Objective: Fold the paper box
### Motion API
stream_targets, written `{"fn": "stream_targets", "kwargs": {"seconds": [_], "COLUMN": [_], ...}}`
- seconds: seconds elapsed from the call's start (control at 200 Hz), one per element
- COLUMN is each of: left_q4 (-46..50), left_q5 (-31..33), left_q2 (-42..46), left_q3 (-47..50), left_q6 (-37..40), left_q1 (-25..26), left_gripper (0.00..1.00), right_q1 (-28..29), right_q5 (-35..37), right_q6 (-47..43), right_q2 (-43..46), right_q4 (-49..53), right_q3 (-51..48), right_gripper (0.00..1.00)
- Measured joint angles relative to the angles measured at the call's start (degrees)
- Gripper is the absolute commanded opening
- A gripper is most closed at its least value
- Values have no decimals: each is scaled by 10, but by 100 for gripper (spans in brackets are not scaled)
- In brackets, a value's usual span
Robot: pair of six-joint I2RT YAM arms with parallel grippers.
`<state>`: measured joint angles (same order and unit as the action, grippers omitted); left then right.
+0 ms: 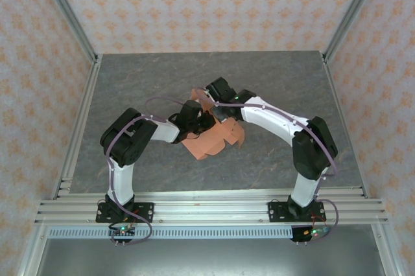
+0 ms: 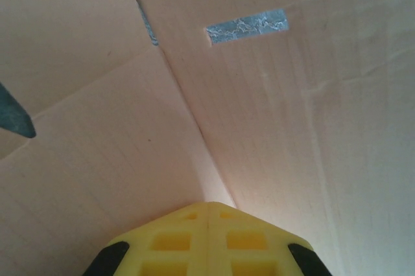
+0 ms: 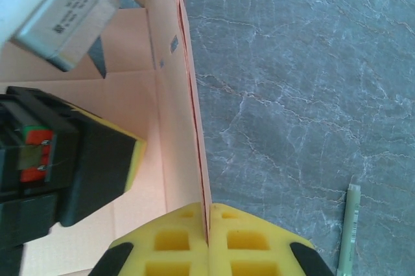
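Roughly halfway, I judge. The paper box on the tabletop surrounds the closed left end effector, which noses an inner crease. The right end effector grips its upright side. Outer flaps lie unfolded.

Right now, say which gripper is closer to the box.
Right. The right gripper is shut on a wall of the box; the left gripper, shut, points into an inside crease, contact unclear.

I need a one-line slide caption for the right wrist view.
Right gripper pinching one panel of the paper box, grey table beside it.
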<state>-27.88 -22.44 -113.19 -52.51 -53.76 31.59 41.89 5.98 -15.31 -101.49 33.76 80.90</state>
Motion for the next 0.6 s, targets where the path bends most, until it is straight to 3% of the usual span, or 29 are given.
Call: {"fn": "stream_targets", "kwargs": {"seconds": [0.601], "left_q4": [-50], "left_q5": [6], "left_q2": [-5], "left_q3": [20], "left_q6": [-4], "left_q1": [3], "left_gripper": [0], "right_q1": [29], "right_q5": [65], "right_q6": [11], "right_q2": [-18], "right_q4": [14], "right_q3": [17], "right_gripper": [0]}}
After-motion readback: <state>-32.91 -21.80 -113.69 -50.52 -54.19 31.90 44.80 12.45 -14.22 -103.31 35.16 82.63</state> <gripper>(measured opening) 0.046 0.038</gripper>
